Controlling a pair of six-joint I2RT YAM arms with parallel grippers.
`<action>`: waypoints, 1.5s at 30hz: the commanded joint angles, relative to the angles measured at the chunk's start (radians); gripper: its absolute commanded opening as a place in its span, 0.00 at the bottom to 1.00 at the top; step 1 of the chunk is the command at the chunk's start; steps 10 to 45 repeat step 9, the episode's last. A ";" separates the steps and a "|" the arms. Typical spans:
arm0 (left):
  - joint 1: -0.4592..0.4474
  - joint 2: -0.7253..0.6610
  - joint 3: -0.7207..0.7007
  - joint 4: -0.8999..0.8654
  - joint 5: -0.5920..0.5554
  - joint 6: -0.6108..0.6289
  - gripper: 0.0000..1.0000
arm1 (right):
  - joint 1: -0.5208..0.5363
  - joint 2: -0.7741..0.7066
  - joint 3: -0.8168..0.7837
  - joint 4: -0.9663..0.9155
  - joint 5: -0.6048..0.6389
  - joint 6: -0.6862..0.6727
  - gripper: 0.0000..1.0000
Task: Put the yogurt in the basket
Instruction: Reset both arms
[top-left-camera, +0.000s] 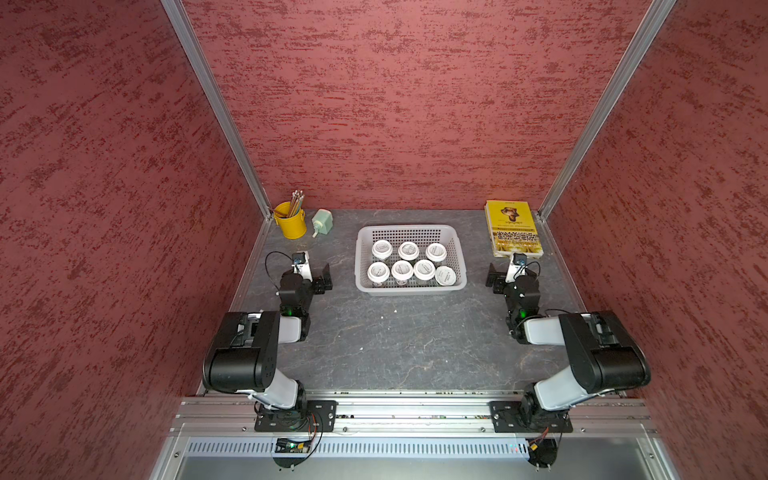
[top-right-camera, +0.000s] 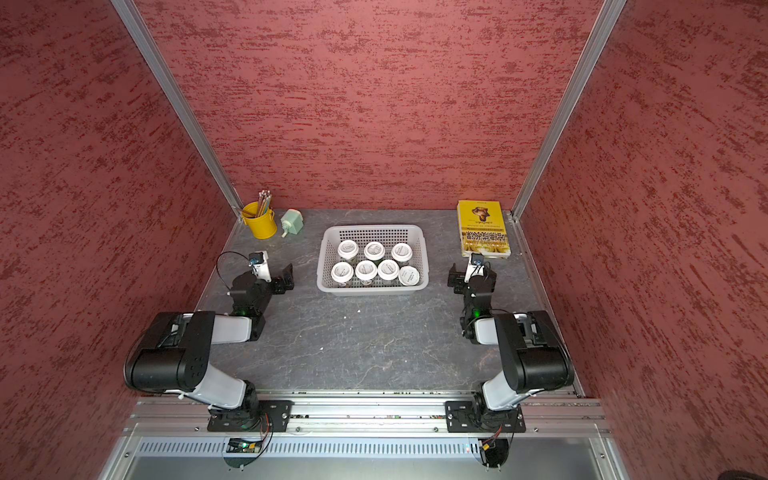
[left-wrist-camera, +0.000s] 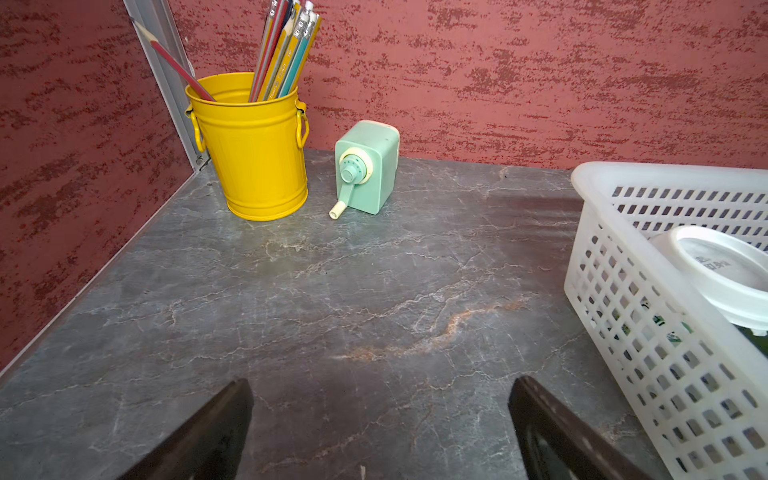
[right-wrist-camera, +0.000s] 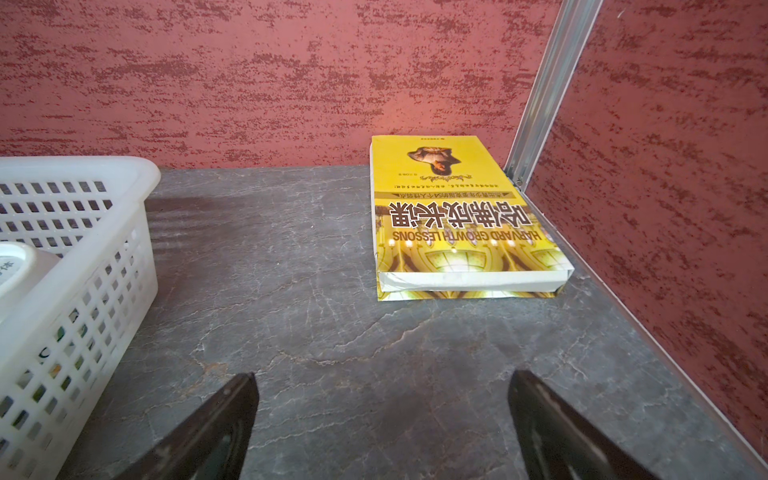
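Observation:
The pale perforated basket (top-left-camera: 409, 227) (top-right-camera: 376, 227) stands at the middle back of the grey table. Several yogurt cups (top-left-camera: 408, 251) (top-right-camera: 374, 250) with white lids sit inside it in two rows; the near-right cup (top-left-camera: 445, 275) leans. My left gripper (top-left-camera: 325, 279) (left-wrist-camera: 380, 382) rests low, left of the basket, open over bare table. My right gripper (top-left-camera: 494, 278) (right-wrist-camera: 383, 376) rests to the basket's right, also open and holding nothing. The left wrist view shows the basket's corner (left-wrist-camera: 590, 178) and one lid (left-wrist-camera: 723, 270); the right wrist view shows the basket's rim (right-wrist-camera: 83, 166) and a lid's edge (right-wrist-camera: 12, 266).
A yellow pencil bucket (top-left-camera: 289, 220) (left-wrist-camera: 253, 153) and a green sharpener (top-left-camera: 322, 221) (left-wrist-camera: 368, 166) stand at the back left. A yellow book (top-left-camera: 513, 228) (right-wrist-camera: 461, 216) lies at the back right. Red walls close three sides; a metal rail (top-left-camera: 411, 409) runs along the front.

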 joint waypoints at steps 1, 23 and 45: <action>-0.002 -0.006 0.006 -0.004 0.013 -0.008 1.00 | -0.009 0.002 0.004 0.001 -0.016 0.011 0.98; -0.001 -0.006 0.006 -0.004 0.013 -0.009 1.00 | -0.009 0.001 0.005 -0.004 -0.017 0.014 0.98; -0.001 -0.006 0.006 -0.004 0.013 -0.009 1.00 | -0.009 0.001 0.005 -0.004 -0.017 0.014 0.98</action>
